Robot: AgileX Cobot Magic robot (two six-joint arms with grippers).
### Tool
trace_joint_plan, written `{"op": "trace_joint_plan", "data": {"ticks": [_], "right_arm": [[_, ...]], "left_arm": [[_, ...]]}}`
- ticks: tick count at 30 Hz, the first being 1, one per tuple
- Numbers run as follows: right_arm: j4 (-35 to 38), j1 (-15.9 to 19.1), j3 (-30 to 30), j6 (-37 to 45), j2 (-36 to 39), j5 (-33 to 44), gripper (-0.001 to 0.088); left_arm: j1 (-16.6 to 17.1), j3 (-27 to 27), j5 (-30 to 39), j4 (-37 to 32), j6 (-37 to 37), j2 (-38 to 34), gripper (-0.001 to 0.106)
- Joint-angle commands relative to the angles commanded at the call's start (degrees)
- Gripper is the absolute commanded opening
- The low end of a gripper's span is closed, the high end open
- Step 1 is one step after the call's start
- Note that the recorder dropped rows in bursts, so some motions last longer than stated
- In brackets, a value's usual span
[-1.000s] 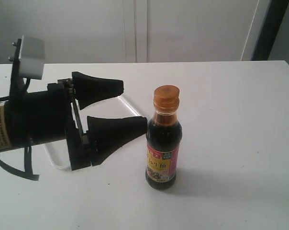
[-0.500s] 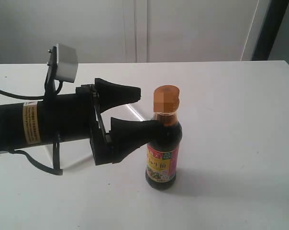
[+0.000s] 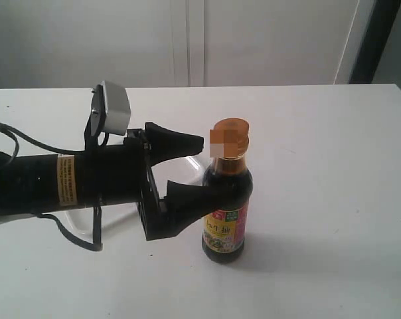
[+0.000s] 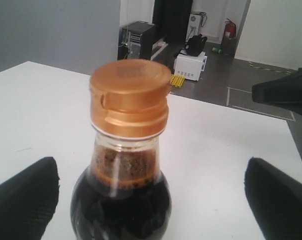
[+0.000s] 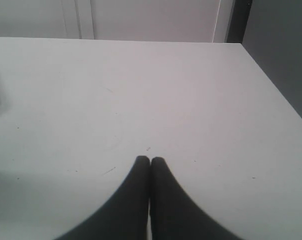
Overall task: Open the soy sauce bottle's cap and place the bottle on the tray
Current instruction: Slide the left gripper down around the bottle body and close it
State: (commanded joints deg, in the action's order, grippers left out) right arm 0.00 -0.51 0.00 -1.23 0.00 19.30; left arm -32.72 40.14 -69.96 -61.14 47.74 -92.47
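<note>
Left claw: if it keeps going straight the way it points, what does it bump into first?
Probably the soy sauce bottle. The open left claw points right at it, one finger on each side.

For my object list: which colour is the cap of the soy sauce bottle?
The cap is copper-orange with a metallic sheen. The left wrist view shows it best.

- It looks like a lab or workshop room: a plain white bench (image 3: 320,199) and bare white walls.
- Behind it, a black computer tower (image 4: 137,40), a white box (image 4: 189,66) and a fire extinguisher (image 4: 229,29) stand on the grey floor.
</note>
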Motion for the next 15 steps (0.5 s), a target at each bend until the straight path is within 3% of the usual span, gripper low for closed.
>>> {"op": "trace_joint_plan", "data": {"ticks": [10, 15], "right_arm": [[0.0, 0.0, 0.0, 0.0, 0.0, 0.0, 0.0], [0.0, 0.0, 0.0, 0.0, 0.0, 0.0, 0.0]], "left_arm": [[0.0, 0.0, 0.0, 1.12, -3.24, -3.92, 0.101], [-0.05, 2.77, 0.0, 1.0, -2.97, -6.32, 0.101]]}}
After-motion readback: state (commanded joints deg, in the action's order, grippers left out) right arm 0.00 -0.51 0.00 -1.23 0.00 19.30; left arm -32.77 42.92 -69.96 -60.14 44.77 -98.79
